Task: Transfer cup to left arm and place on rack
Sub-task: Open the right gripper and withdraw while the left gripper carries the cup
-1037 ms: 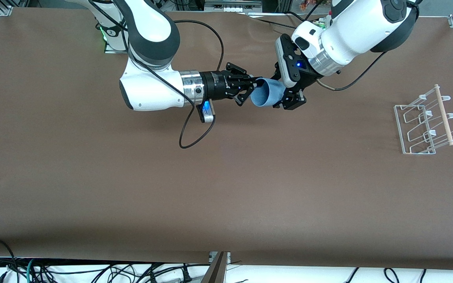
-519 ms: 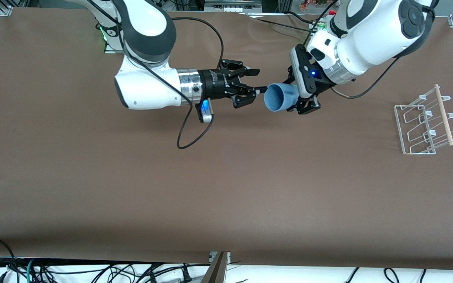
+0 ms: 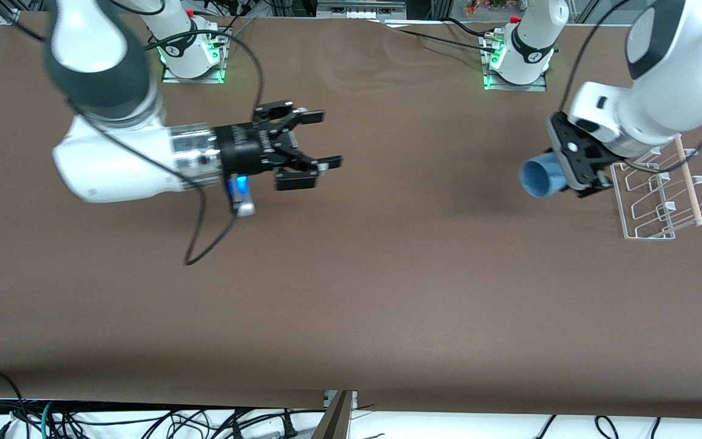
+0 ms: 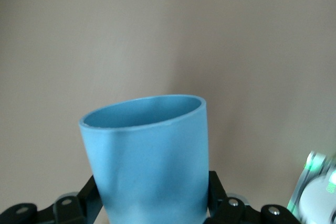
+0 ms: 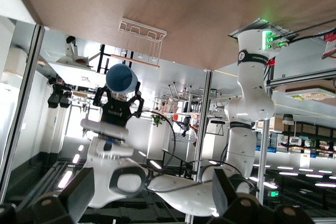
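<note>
Left pincer [image 3: 579, 177] grips the cup [image 3: 540, 175] sideways, mouth toward nine o'clock, beside the rack [image 3: 649, 198] for placing; right pincer [image 3: 320, 140], released, draws back empty.

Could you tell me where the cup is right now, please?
The cup is held in the left end effector, up in the air beside the rack, at the left arm's end of the table.
</note>
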Available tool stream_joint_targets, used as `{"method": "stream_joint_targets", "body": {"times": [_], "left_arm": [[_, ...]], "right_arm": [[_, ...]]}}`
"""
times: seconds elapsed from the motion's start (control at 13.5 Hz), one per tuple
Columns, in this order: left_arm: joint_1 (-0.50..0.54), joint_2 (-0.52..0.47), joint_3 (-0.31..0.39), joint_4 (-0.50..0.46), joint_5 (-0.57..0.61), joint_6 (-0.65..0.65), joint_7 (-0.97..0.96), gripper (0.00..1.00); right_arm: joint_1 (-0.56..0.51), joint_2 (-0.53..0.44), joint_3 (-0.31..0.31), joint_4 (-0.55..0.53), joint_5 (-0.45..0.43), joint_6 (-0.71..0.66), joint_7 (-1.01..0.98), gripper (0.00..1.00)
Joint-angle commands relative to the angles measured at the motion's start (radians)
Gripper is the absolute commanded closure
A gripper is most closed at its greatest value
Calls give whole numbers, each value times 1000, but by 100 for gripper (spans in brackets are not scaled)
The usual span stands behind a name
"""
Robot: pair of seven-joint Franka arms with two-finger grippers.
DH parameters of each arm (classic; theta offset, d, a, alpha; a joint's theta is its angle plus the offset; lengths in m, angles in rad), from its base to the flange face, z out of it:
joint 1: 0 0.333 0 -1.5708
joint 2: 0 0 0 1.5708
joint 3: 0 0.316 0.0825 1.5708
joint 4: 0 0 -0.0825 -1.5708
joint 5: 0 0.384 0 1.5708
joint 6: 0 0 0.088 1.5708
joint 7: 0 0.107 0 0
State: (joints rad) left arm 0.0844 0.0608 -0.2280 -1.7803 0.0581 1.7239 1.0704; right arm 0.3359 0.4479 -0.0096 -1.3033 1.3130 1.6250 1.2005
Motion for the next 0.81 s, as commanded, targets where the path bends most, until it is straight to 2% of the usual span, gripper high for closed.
{"method": "stream_joint_targets", "body": {"times": [0.0, 0.22, 0.3, 0.44, 0.59, 0.74], "left_arm": [[9, 86, 25, 47, 237, -23, -1, 100], [9, 103, 26, -3, 590, -75, -23, 100], [11, 102, 27, -26, 667, -111, -35, 100], [14, 100, 27, -74, 796, -203, -35, 100], [20, 82, 26, -184, 928, -210, -32, 100], [17, 39, 24, -319, 1066, -204, -30, 100]], "right_arm": [[-46, -64, -4, 10, -114, -36, -80, 1], [-46, -148, -19, 4, -353, -48, -204, 1], [-47, -175, -23, 3, -448, -75, -257, 1], [-48, -231, -76, 2, -585, -172, -410, 1], [-48, -259, -89, -7, -748, -214, -577, 1], [-48, -284, -98, -45, -864, -209, -706, 1]]}}
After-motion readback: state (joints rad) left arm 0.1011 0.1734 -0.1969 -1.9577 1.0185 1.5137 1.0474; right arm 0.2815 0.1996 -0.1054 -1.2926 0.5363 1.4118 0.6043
